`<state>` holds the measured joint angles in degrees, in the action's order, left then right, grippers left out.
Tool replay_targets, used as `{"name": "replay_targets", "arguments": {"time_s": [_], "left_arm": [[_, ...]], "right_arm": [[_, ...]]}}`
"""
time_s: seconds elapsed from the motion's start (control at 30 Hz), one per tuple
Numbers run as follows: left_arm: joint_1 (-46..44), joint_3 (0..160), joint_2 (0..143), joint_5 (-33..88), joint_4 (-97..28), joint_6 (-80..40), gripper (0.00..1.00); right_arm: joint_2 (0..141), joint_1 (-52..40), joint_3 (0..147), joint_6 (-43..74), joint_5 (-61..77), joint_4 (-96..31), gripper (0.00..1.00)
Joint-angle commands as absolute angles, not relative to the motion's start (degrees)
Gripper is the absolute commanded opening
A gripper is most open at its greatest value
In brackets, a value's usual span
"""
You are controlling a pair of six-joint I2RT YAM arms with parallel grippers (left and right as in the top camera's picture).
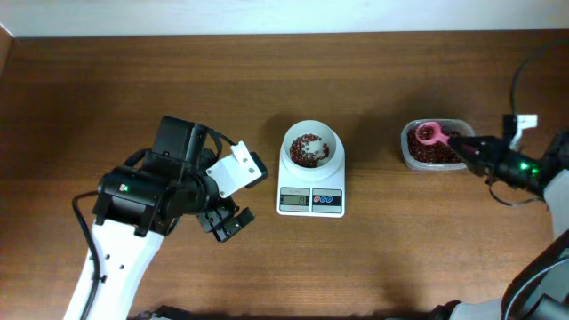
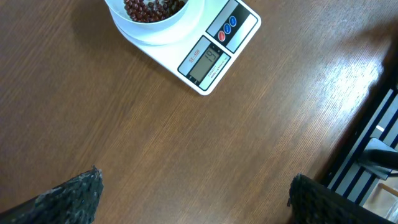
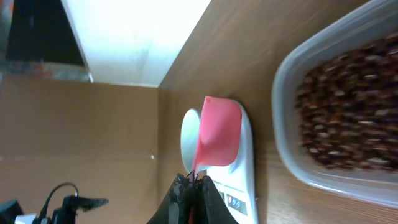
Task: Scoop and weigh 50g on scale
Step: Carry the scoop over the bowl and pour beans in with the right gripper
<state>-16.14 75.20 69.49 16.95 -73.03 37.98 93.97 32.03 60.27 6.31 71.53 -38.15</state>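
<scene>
- Right gripper (image 1: 464, 147), clamped on pink plastic measuring spoon (image 1: 431, 134), reaches over clear plastic tub (image 1: 404, 148).
- Left gripper (image 1: 228, 221) hovers, jaws spread wide, empty, beside small white digital scale (image 1: 310, 201).
- Dark red-brown beans (image 1: 308, 149) sit in its bowl (image 1: 288, 142).

Robotics lab workstation: bare wooden table (image 1: 400, 258) before a plain white wall (image 1: 267, 13); left robot arm (image 1: 133, 200) and right robot arm (image 1: 533, 169) reaching over it; loose black cables (image 1: 514, 84) exposed.

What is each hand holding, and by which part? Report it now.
The right hand pinches the pink spoon by the end of its handle. The left hand is open and holds nothing.
</scene>
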Motion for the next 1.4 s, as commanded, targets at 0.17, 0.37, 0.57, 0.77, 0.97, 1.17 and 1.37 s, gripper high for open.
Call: {"name": "replay_targets", "arguments": {"time_s": [0.17, 0.37, 0.57, 0.77, 0.97, 1.17, 1.37], "left_arm": [[-15.8, 75.0, 69.4, 17.1, -72.9, 38.9, 0.99], [-15.8, 75.0, 69.4, 17.1, -72.9, 38.9, 0.99], [-15.8, 75.0, 69.4, 17.1, -72.9, 38.9, 0.99], [-15.8, 75.0, 69.4, 17.1, -72.9, 38.9, 0.99], [-15.8, 75.0, 69.4, 17.1, -72.9, 38.9, 0.99], [-15.8, 75.0, 69.4, 17.1, -73.0, 38.9, 0.99], [-15.8, 75.0, 69.4, 17.1, -72.9, 38.9, 0.99]], "right_arm": [[94.2, 21.4, 60.3, 6.5, 73.3, -37.1, 0.04], [94.2, 14.3, 60.3, 13.7, 73.2, -29.4, 0.04], [94.2, 6.6, 60.3, 19.9, 70.2, -23.0, 0.04], [94.2, -0.2, 60.3, 18.7, 57.5, -20.2, 0.04], [94.2, -8.5, 60.3, 7.3, 40.3, -16.0, 0.04], [94.0, -14.0, 62.5, 3.2, 34.3, -16.0, 0.04], [91.6, -19.4, 63.1, -1.8, 21.8, -16.9, 0.04]]}}
